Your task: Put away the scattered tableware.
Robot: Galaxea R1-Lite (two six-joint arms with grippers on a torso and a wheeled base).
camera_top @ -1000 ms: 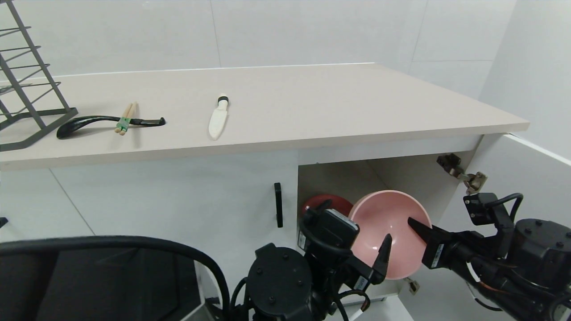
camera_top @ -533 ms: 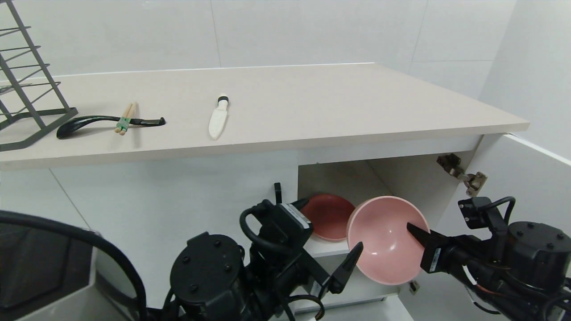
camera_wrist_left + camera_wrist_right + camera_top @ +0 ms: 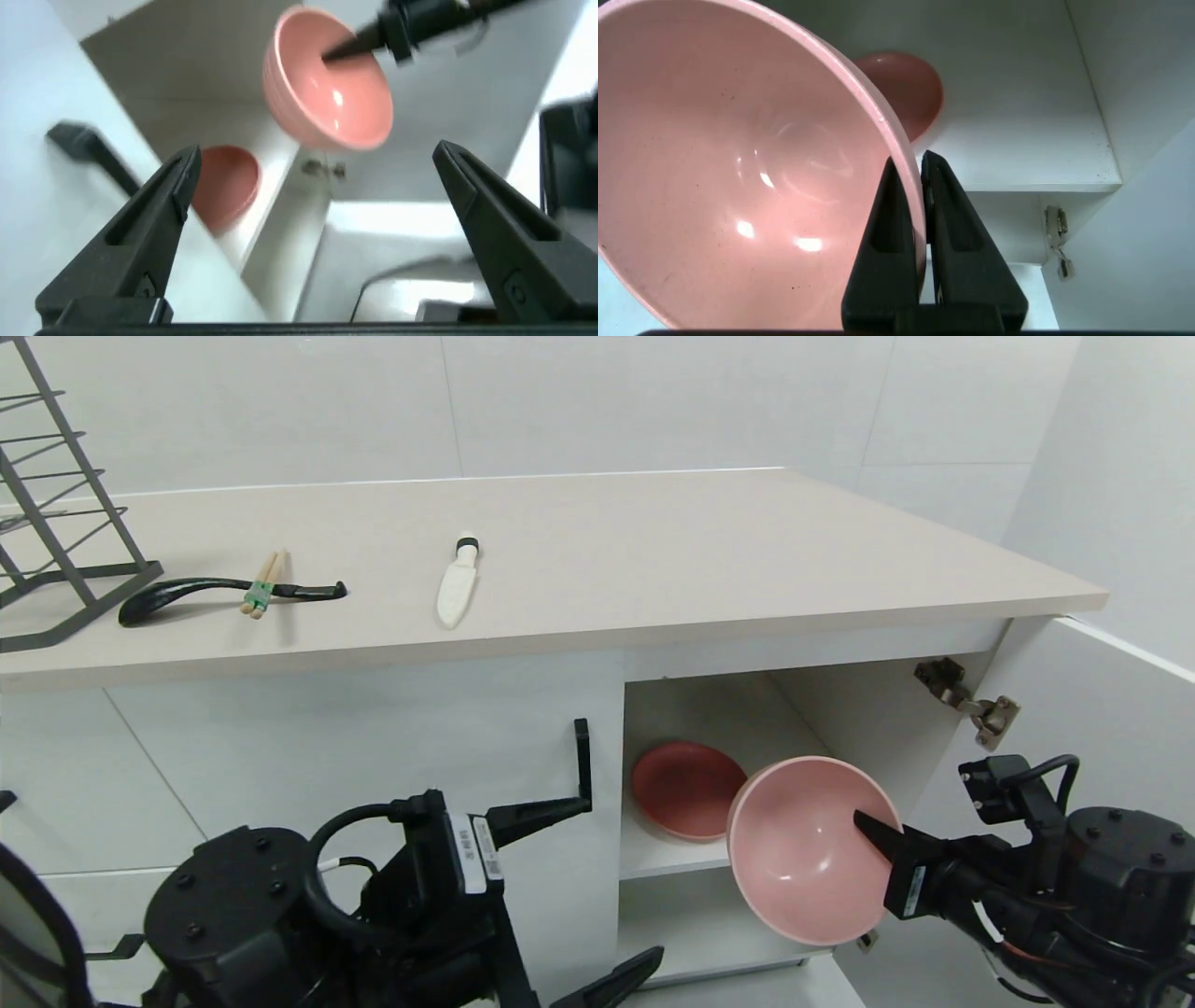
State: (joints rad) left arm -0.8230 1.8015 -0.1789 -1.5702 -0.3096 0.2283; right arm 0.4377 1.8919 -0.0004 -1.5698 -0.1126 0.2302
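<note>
I see the beige countertop [image 3: 653, 541] over an open cabinet [image 3: 709, 709]. My right gripper [image 3: 910, 177] pinches the rim of the pink bowl [image 3: 794, 859], which is tipped on edge in front of the cabinet opening, near the red plate [image 3: 686, 789] lying on the upper shelf. My left gripper [image 3: 318, 152] hangs low before the closed door [image 3: 373, 737], jaws spread wide, empty. On the counter lie a black ladle [image 3: 187, 590], a white knife [image 3: 457, 586] and chopsticks [image 3: 263, 583] across the ladle's handle.

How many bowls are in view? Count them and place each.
2. The pink bowl hangs before the open cupboard, its rim clamped in the right gripper. The red bowl sits on the cupboard shelf. More may be hidden deeper inside.
</note>
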